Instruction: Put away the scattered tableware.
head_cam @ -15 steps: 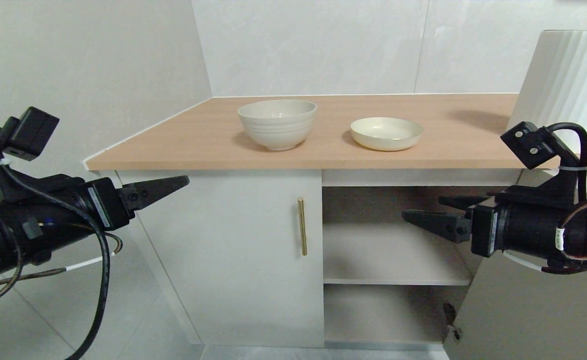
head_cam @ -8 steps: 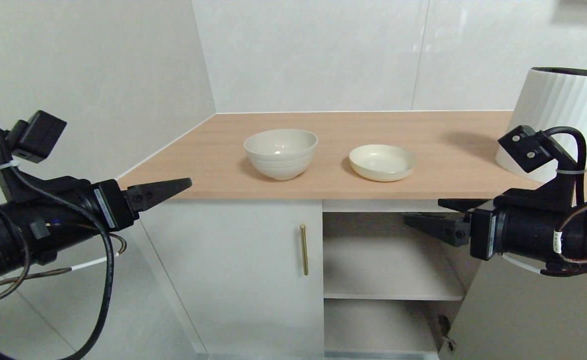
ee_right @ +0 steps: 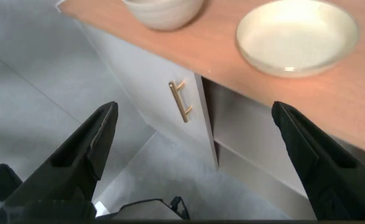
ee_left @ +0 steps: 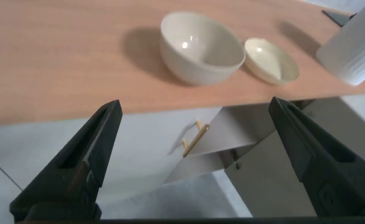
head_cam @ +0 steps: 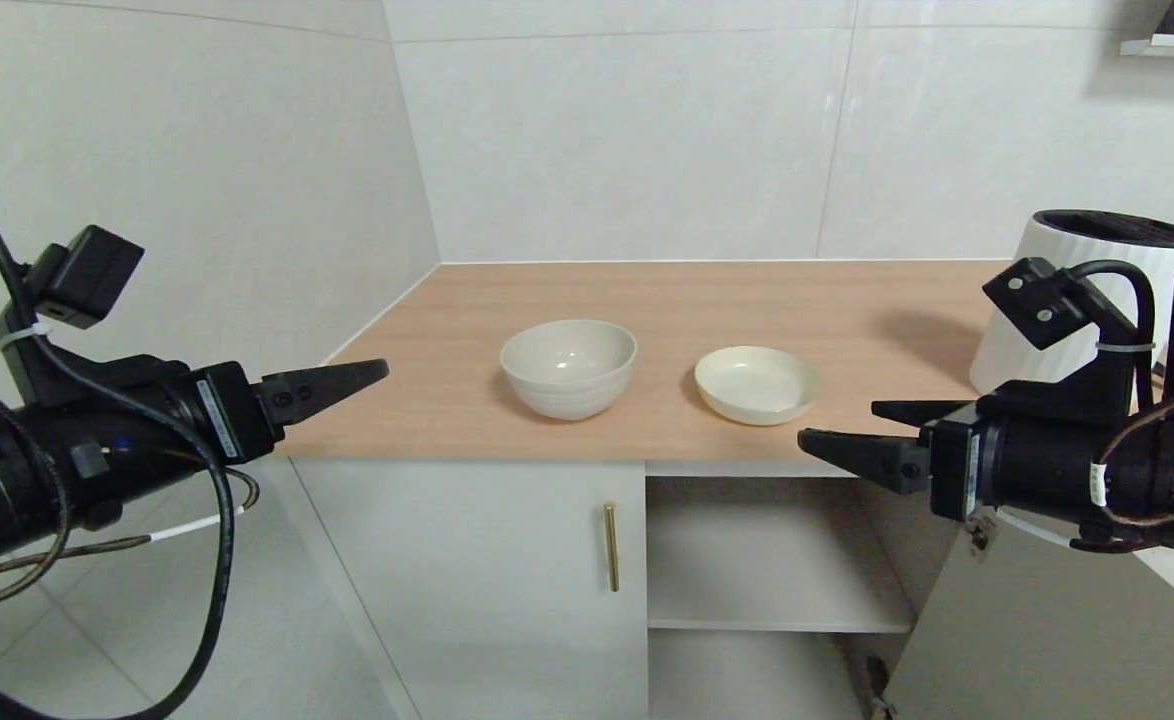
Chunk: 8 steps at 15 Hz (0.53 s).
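The left claw (head_cam: 367, 374) hangs out in front of the bench's (head_cam: 707, 300) left front corner, level with its edge. The left wrist view shows its two fingers spread wide with nothing between them. The right claw (head_cam: 839, 424) sits just off the front edge of the bench on the right side. Its fingers are also parted and it carries nothing. Neither claw touches any tableware.

Beyond the claws, a deep cream bowl (head_cam: 568, 367) stands upright on the bench near the front. A shallow cream dish (head_cam: 756, 384) lies near it on the right, the two close but apart. Both look empty. The dish is the nearer piece to the right claw, and the bowl sits between the two claws.

Under the bench, the cupboard's right door (head_cam: 1027, 620) is swung open, baring a shelf (head_cam: 777, 560) with nothing visible on it. The left door (head_cam: 467, 580) with its brass handle (head_cam: 611, 547) is shut. A white ribbed container (head_cam: 1057, 248) stands at the bench's far right.

By this evidence the task is at an early stage. The storage space appears ready to receive things, but no piece has been lifted or stowed. What remains is likely the whole of the moving: grasp the dish and the bowl in turn, bring each down to the open shelf, and perhaps shut the door afterwards.
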{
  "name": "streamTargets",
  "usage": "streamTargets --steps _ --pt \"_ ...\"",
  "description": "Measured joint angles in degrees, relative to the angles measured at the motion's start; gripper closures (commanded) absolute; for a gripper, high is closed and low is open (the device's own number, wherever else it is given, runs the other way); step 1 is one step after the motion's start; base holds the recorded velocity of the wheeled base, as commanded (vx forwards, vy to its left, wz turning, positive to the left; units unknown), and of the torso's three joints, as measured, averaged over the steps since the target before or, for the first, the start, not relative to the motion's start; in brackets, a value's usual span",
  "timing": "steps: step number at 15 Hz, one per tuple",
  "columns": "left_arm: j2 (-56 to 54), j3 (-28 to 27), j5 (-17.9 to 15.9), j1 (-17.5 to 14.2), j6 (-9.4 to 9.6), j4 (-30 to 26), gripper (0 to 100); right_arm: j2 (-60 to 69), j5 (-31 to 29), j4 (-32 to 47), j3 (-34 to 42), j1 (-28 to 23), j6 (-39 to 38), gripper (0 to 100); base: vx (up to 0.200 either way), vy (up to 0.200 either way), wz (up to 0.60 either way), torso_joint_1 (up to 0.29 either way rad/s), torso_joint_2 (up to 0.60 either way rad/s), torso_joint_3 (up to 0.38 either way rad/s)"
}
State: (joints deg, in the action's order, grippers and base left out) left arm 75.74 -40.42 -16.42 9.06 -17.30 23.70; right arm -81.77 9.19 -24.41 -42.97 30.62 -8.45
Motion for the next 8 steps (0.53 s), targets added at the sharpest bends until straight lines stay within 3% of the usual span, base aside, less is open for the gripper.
streamTargets --steps 4,6,8 --pt "1.35 -2.62 -0.02 0.06 0.0 -1.95 0 -2.43 -0.83 -3.64 -1.05 -0.89 0.51 0 0.0 0.0 0.0 0.022 -0.04 -0.026" --pt "2.78 -7.62 0.06 0.0 0.0 -6.75 0 -4.61 -1.69 -1.67 -5.67 -2.07 0.57 0 0.0 0.0 0.0 0.0 0.0 0.0" --pt "4.69 -14.57 0.35 -0.05 0.0 -15.38 0 -7.23 -3.23 5.14 -12.95 -3.18 0.55 0 0.0 0.0 0.0 0.0 0.0 0.0"
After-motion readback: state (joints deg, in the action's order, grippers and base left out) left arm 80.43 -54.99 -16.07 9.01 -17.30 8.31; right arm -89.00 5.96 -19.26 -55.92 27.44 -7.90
